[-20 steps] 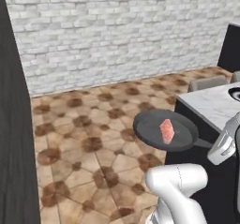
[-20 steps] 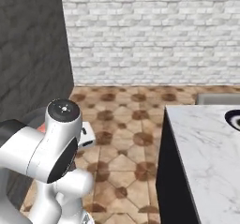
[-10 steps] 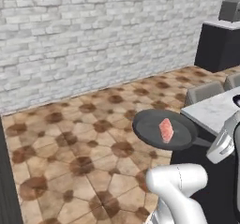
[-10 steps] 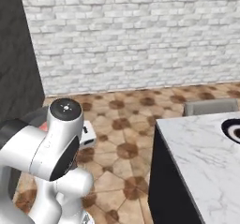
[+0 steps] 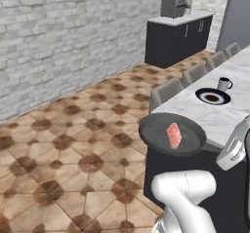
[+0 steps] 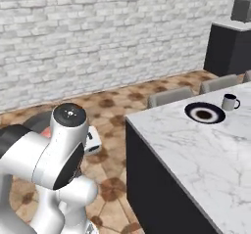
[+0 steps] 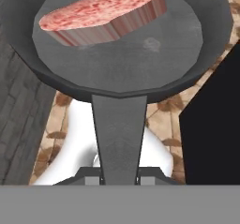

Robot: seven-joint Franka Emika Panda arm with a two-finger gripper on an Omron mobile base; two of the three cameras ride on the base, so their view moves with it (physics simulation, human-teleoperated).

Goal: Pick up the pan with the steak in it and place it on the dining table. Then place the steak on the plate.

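**Steak rides in the pan at the edge of the marble surface**

I hold the pan (image 5: 171, 135) in the air by its long straight handle, the tool (image 7: 120, 174) clamped narrow on that handle at the bottom of the hand view, where the handle runs straight down from the pan's rim to the finger tips. The steak (image 5: 174, 135) lies flat inside the pan, a pinkish-red slab with pale marbling; in the hand view the steak (image 7: 105, 15) rests on the far half of the pan (image 7: 126, 54) floor, away from the handle and so away from the tool. In the left base view the pan hangs level at the near corner of the dining table (image 5: 222, 115), its far rim overlapping the white marble surface while the rest of it is over the patterned tile floor (image 5: 73, 149); whether it touches the marble I cannot tell. Further along the surface sits the plate (image 5: 213, 96), black-rimmed with a white ring and dark centre, carrying nothing. A small pale mug (image 5: 224, 84) stands just beside the plate on its far side. Grey stools (image 5: 168, 91) line the table's side.
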